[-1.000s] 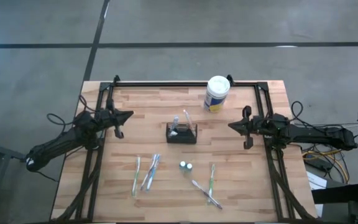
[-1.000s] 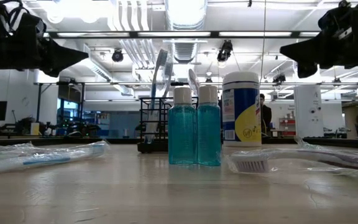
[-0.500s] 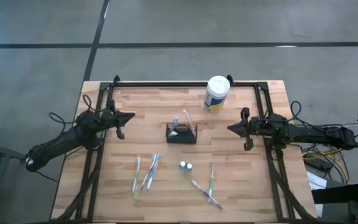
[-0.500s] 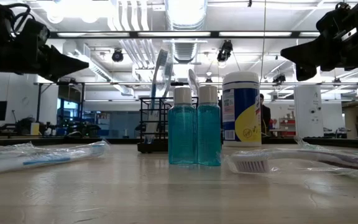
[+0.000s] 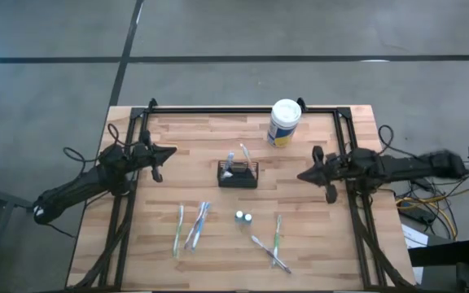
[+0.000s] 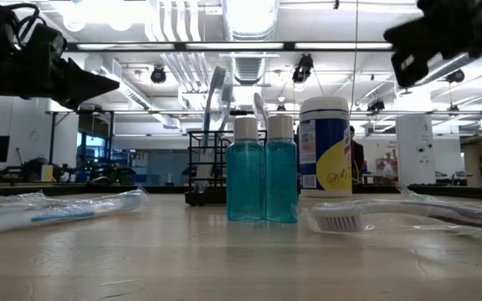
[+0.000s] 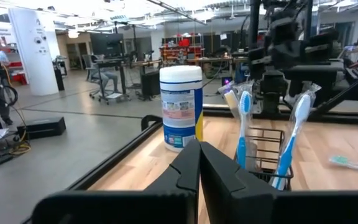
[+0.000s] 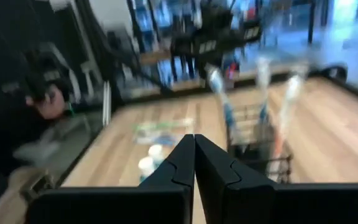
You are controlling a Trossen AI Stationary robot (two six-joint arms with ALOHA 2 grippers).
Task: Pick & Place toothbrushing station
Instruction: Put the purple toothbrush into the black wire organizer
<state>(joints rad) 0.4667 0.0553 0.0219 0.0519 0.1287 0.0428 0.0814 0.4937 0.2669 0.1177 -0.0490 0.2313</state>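
Observation:
The toothbrushing station is a small black mesh caddy standing on its base at the table's middle, with toothbrushes upright in it. It also shows in the low view, the left wrist view and the right wrist view. My left gripper hovers shut over the table's left side, pointing level at the caddy. My right gripper hovers shut to the right of the caddy, above the table and pointing at it. Neither holds anything.
A white canister with a yellow-blue label stands at the far edge. Two blue bottles stand near the caddy's front. Wrapped toothbrushes lie at the near left and near right. Black frame rails run along both sides.
My right gripper has risen and swung a little toward the table's near edge, rolling slightly, and has stayed shut. The caddy and the other things have not moved.

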